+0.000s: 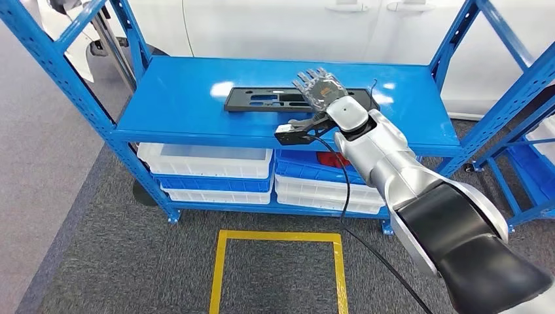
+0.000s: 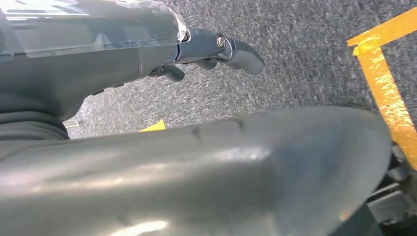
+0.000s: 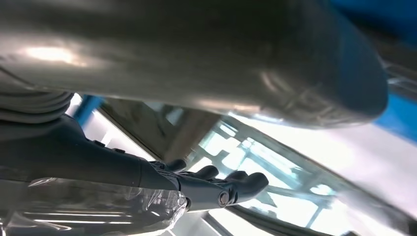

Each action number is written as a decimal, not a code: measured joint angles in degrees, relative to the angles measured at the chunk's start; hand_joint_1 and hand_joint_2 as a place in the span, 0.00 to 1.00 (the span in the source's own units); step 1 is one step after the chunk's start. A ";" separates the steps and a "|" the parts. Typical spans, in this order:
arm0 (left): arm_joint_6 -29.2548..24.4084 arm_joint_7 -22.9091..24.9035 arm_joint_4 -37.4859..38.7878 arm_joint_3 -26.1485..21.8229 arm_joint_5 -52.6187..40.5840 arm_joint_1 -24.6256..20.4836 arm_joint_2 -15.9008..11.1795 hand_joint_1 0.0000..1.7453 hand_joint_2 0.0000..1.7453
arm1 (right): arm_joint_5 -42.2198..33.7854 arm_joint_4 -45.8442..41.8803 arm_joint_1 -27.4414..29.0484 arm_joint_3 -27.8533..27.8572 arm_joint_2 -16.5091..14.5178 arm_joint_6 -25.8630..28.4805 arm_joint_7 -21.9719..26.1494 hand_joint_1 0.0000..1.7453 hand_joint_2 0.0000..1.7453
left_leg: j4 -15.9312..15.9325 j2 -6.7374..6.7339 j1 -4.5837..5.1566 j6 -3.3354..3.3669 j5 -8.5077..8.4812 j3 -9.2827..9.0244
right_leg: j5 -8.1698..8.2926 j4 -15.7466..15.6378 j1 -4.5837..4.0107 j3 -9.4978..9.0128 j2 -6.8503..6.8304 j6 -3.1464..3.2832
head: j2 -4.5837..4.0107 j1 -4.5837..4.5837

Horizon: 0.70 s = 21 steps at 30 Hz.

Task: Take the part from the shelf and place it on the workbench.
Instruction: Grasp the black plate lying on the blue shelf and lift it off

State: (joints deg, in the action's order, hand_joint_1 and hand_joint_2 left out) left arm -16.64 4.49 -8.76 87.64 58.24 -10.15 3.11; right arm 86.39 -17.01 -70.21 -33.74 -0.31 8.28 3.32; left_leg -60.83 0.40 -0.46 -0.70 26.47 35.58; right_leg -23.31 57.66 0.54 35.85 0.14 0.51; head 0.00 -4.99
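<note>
Blue shelf (image 1: 177,98): right hand (image 1: 319,87) spread open above part (image 1: 262,100).

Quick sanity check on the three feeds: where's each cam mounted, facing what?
Head view: high on the body, looking forward and down at the blue shelf, black part and right hand.
Left wrist view: behind the left hand, facing grey carpet and yellow tape.
Right wrist view: behind the right hand, facing bright blurred framing.
Shared: head and right wrist views both show the right hand.
</note>
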 joint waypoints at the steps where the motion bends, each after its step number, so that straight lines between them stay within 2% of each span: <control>1: 0.00 -0.04 0.00 0.06 0.06 0.03 -0.01 0.00 0.00 | -0.63 0.03 0.02 0.59 0.43 0.13 -0.09 0.00 0.00 | -2.96 -0.06 -0.06 -0.15 1.50 1.36 | -0.07 -0.11 0.07 -0.28 -0.03 0.23 | 0.00 0.00; 3: 0.01 -0.09 0.00 0.26 0.21 0.09 -0.01 0.00 0.00 | -1.49 0.18 0.27 1.76 1.12 0.48 0.08 0.00 0.00 | -10.80 -0.08 -0.12 -0.36 4.49 5.33 | -0.30 -0.13 0.03 -0.57 0.01 0.49 | 0.00 -0.01; 4: 0.03 -0.09 0.00 0.37 0.29 0.14 -0.01 0.00 0.00 | -1.59 0.28 0.53 2.17 1.33 0.67 0.26 0.00 0.00 | -13.42 -0.08 -0.13 -0.41 4.92 6.90 | -0.42 -0.12 0.00 -0.71 0.08 0.52 | 0.00 0.00; 5: 0.04 -0.09 0.00 0.49 0.38 0.19 -0.01 0.00 0.00 | -1.52 0.37 0.80 2.50 1.51 0.84 0.42 0.00 0.00 | -13.97 -0.08 -0.14 -0.40 4.27 7.53 | -0.57 -0.10 -0.02 -0.88 0.17 0.49 | 0.00 -0.01; 6: 0.06 -0.09 0.00 0.60 0.47 0.21 -0.01 0.00 0.00 | -1.41 0.43 1.02 2.78 1.61 0.98 0.54 0.00 0.00 | -12.14 -0.08 -0.14 -0.29 2.57 7.00 | -0.75 -0.07 -0.04 -1.11 0.26 0.43 | 0.00 -0.01; 8: 0.08 -0.09 0.00 0.74 0.57 0.20 -0.04 0.00 0.00 | -1.24 0.47 1.21 3.23 1.69 1.08 0.59 0.00 0.00 | -4.35 -0.08 -0.10 0.15 -1.73 3.75 | -1.21 0.02 -0.09 -1.57 0.40 0.18 | 0.00 -0.01; 9: 0.08 -0.09 0.00 0.79 0.60 0.17 -0.05 0.00 0.00 | -1.22 0.48 1.22 3.42 1.72 1.09 0.59 0.00 0.00 | -0.79 -0.06 -0.03 0.40 -2.99 2.14 | -1.44 0.14 -0.21 -1.67 0.48 -0.03 | 0.00 0.00; 10: 0.08 -0.09 0.00 0.83 0.63 0.16 -0.07 0.00 0.00 | -1.21 0.48 1.23 3.57 1.74 1.11 0.58 0.00 0.00 | 1.40 -0.04 0.04 0.60 -3.53 1.12 | -1.60 0.20 -0.31 -1.69 0.54 -0.26 | 0.00 0.01; 13: 0.08 -0.09 0.00 0.87 0.70 0.18 -0.07 0.00 0.00 | -1.07 0.48 1.29 3.92 1.85 1.20 0.58 0.00 0.00 | 2.73 0.02 0.12 1.35 -3.27 0.34 | -1.92 0.19 -0.39 -1.72 0.59 -1.17 | 0.00 0.01; 15: 0.07 -0.14 0.00 0.88 0.81 0.12 -0.07 0.00 0.00 | -0.91 0.46 1.28 4.15 1.97 1.40 0.59 0.00 0.00 | 3.17 0.02 -0.04 1.97 -3.31 -0.09 | -3.24 2.04 -0.24 -1.06 0.45 -1.81 | 0.00 0.01; 16: 0.04 -0.21 0.00 0.88 0.87 0.07 -0.07 0.00 0.00 | -0.83 0.46 1.31 4.23 2.02 1.55 0.59 0.00 0.00 | 3.33 0.00 -0.12 2.21 -3.29 -0.30 | -4.61 4.59 -0.16 0.13 0.37 -2.07 | 0.00 0.01; 18: 0.00 -0.36 0.00 0.88 0.99 0.01 -0.07 0.00 0.00 | -0.59 0.52 1.60 4.39 2.06 1.76 0.59 0.00 0.00 | 3.33 -0.01 -0.10 2.53 -3.07 -0.50 | -7.70 12.10 -0.05 4.10 0.29 -2.45 | 0.00 0.01; 19: -0.01 -0.41 0.00 0.88 1.04 0.04 -0.07 0.00 0.00 | -0.48 0.59 1.86 4.45 2.07 1.79 0.58 0.00 0.00 | 3.30 0.01 -0.09 2.61 -2.93 -0.60 | -8.45 15.18 0.03 5.98 0.28 -2.55 | 0.00 0.01; 20: -0.01 -0.42 0.00 0.89 1.07 0.09 -0.07 0.00 0.00 | -0.36 0.67 2.12 4.50 2.08 1.78 0.57 0.00 0.00 | 3.24 0.04 -0.08 2.62 -2.76 -0.74 | -8.15 16.52 0.11 7.10 0.26 -2.59 | 0.00 0.01; 21: -0.01 -0.42 0.00 0.89 1.07 0.13 -0.07 0.00 0.00 | -0.27 0.74 2.30 4.52 2.08 1.76 0.56 0.00 0.00 | 3.16 0.08 -0.08 2.58 -2.55 -0.93 | -6.76 15.70 0.17 7.17 0.23 -2.55 | 0.00 0.01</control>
State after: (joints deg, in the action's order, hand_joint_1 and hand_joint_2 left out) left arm -16.66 4.07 -8.76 88.53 59.31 -10.02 3.04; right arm 86.12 -16.27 -67.91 -29.22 1.77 10.05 3.87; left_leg -57.67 0.48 -0.54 1.89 23.92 34.65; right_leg -30.07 73.35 0.71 43.02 0.37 -2.04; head 0.00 -4.98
